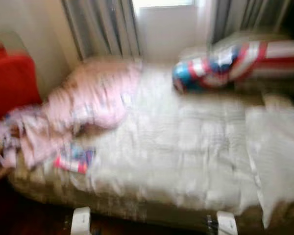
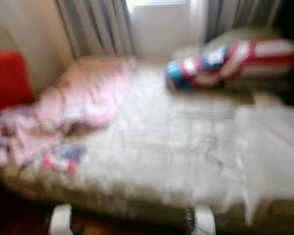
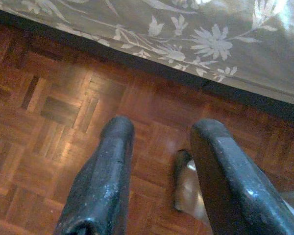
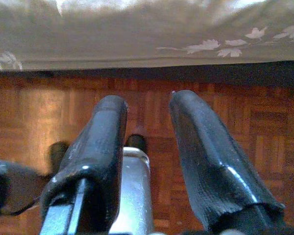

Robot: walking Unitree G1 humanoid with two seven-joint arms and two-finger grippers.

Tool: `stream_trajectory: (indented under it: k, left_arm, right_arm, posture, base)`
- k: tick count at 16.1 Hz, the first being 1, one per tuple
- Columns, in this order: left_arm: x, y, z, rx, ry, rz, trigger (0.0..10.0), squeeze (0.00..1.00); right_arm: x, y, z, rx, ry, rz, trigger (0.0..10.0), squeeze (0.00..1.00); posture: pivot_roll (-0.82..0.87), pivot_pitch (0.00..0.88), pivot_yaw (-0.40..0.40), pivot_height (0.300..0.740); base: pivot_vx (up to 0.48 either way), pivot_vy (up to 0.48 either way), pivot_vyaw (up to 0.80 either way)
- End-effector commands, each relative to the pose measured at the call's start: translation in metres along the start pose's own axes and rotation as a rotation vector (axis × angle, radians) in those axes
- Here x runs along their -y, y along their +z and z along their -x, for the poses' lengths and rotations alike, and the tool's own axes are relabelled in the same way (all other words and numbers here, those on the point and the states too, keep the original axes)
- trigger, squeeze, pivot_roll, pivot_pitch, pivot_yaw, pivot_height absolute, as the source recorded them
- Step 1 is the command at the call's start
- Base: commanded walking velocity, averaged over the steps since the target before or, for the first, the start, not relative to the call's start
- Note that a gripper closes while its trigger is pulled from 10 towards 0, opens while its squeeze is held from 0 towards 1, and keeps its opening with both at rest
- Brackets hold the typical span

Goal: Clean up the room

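Left gripper (image 3: 161,142) and right gripper (image 4: 149,117) hang over parquet floor (image 3: 63,98) by the bed's (image 1: 186,147) near edge, fingers parted, holding nothing. Pink blanket (image 1: 88,98) lies bunched at the bed's left edge; striped cushion (image 1: 235,61) sits at its far edge.

Both arms are hung low. The left gripper (image 3: 159,134) is pointed downward, its two black fingers (image 3: 105,176) held apart (nothing between them). The right gripper (image 4: 147,110) is likewise aimed down — fingers (image 4: 206,152) parted, empty.
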State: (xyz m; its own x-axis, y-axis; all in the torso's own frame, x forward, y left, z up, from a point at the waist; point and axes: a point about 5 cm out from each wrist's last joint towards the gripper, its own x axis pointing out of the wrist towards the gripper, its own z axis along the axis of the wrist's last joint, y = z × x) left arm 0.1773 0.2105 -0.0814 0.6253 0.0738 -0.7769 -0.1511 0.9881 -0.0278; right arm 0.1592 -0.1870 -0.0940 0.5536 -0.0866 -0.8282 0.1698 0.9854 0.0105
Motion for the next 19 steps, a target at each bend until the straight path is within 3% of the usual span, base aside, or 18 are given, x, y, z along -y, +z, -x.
stream_trajectory:
  k: [1, 19]
  left_arm:
    - [-0.0092, 0.0027, 0.0006, 0.003, 0.025, -0.013, 10.0, 0.0]
    - [-0.0072, 0.003, 0.0002, 0.004, 0.022, 0.005, 10.0, 0.0]
  right_arm:
    - [-0.0102, 0.0084, -0.002, 0.024, 0.026, -0.001, 10.0, 0.0]
    - [-0.0089, 0.0074, -0.0019, 0.016, 0.032, 0.016, 10.0, 0.0]
  posture:
    - [0.01, 0.015, 0.026, 0.74]
    - [0.02, 0.021, 0.016, 0.74]
  base:
    - [0.0, 0.48, 0.0]
    - [0.0, 0.48, 0.0]
